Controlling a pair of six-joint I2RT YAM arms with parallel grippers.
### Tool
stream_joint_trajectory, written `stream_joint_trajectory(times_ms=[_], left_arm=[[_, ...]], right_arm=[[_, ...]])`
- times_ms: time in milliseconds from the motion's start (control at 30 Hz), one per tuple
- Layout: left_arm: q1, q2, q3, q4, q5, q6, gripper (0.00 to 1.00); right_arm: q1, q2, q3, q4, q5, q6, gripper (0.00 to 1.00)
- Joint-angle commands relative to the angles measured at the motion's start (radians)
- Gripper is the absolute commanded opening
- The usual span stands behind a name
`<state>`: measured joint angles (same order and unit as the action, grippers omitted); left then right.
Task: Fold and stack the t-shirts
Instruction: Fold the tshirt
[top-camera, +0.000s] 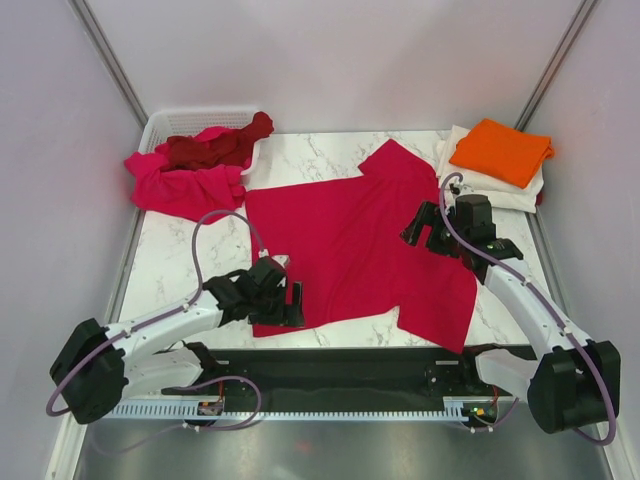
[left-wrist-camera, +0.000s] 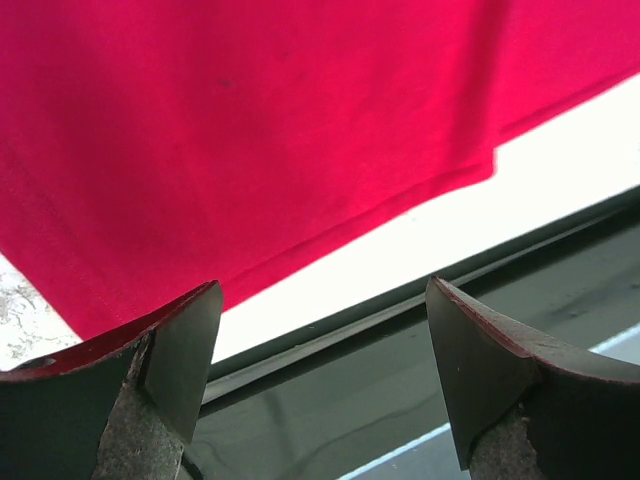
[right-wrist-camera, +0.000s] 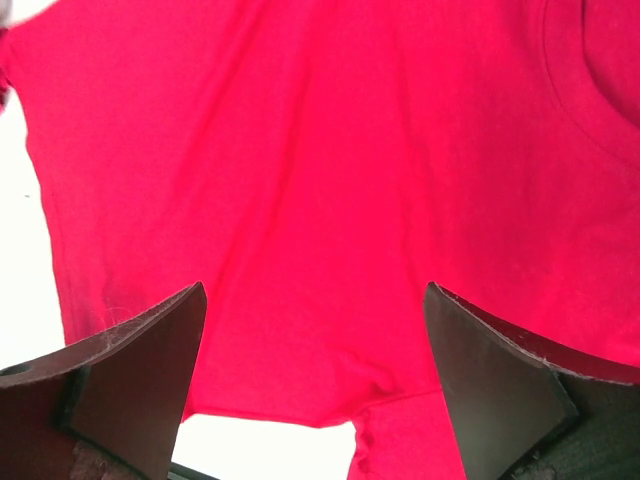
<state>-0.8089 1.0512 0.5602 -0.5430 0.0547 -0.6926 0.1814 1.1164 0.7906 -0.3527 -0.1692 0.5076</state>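
Note:
A crimson red t-shirt (top-camera: 350, 240) lies spread flat on the marble table; it also shows in the left wrist view (left-wrist-camera: 250, 130) and the right wrist view (right-wrist-camera: 320, 170). My left gripper (top-camera: 292, 303) is open and empty over the shirt's near left hem, at the table's front edge. My right gripper (top-camera: 422, 232) is open and empty above the shirt's right side near the sleeve. A magenta-pink t-shirt (top-camera: 185, 185) and a dark maroon t-shirt (top-camera: 215, 148) lie crumpled at the back left. A folded orange t-shirt (top-camera: 502, 150) rests on a folded cream-white t-shirt (top-camera: 492, 188) at the back right.
A white plastic basket (top-camera: 170, 122) stands at the back left holding the crumpled shirts. A black rail (top-camera: 340, 365) runs along the table's front edge. Grey walls close in the left, right and back sides.

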Motion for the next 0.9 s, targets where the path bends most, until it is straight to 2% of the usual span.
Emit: stream_joint_trajectory(times_ms=[0, 33, 67, 167, 300, 533, 600, 667, 700, 733, 767, 800, 867], left_arm=[[0.022, 0.043, 0.023, 0.014, -0.004, -0.035, 0.90], [0.036, 0.043, 0.017, -0.018, -0.048, -0.121, 0.93], [0.052, 0.044, 0.012, -0.308, -0.410, -0.371, 0.98], [0.056, 0.067, 0.010, -0.299, -0.405, -0.360, 0.95], [0.054, 0.108, 0.023, -0.301, -0.412, -0.348, 0.84], [0.050, 0.136, 0.038, -0.301, -0.412, -0.347, 0.84], [0.048, 0.132, 0.026, -0.270, -0.339, -0.326, 0.68], [0.048, 0.125, 0.011, -0.226, -0.300, -0.324, 0.60], [0.048, 0.124, -0.014, -0.207, -0.283, -0.324, 0.50], [0.047, 0.121, -0.026, -0.190, -0.268, -0.326, 0.47], [0.040, 0.116, -0.029, -0.183, -0.263, -0.329, 0.40], [0.039, 0.110, -0.034, -0.172, -0.260, -0.329, 0.27], [0.037, 0.095, -0.034, -0.161, -0.263, -0.323, 0.16]], right_arm=[[0.009, -0.001, -0.025, 0.012, -0.027, -0.032, 0.98], [0.009, 0.003, -0.027, 0.014, -0.030, -0.034, 0.98], [0.007, 0.006, -0.031, 0.015, -0.035, -0.040, 0.98], [0.007, 0.019, -0.030, 0.021, -0.036, -0.047, 0.98], [0.009, 0.033, -0.036, 0.026, -0.036, -0.046, 0.98], [0.007, 0.037, -0.051, 0.021, -0.016, -0.047, 0.98], [0.009, 0.037, -0.051, 0.021, -0.013, -0.047, 0.98], [0.007, 0.043, -0.051, 0.018, -0.010, -0.047, 0.98], [0.007, 0.045, -0.051, 0.017, -0.009, -0.047, 0.98], [0.009, 0.043, -0.053, 0.014, -0.004, -0.047, 0.98], [0.007, 0.040, -0.054, 0.011, 0.002, -0.044, 0.98], [0.007, 0.034, -0.054, 0.001, 0.010, -0.043, 0.98], [0.007, 0.022, -0.062, -0.012, 0.075, -0.023, 0.98]])
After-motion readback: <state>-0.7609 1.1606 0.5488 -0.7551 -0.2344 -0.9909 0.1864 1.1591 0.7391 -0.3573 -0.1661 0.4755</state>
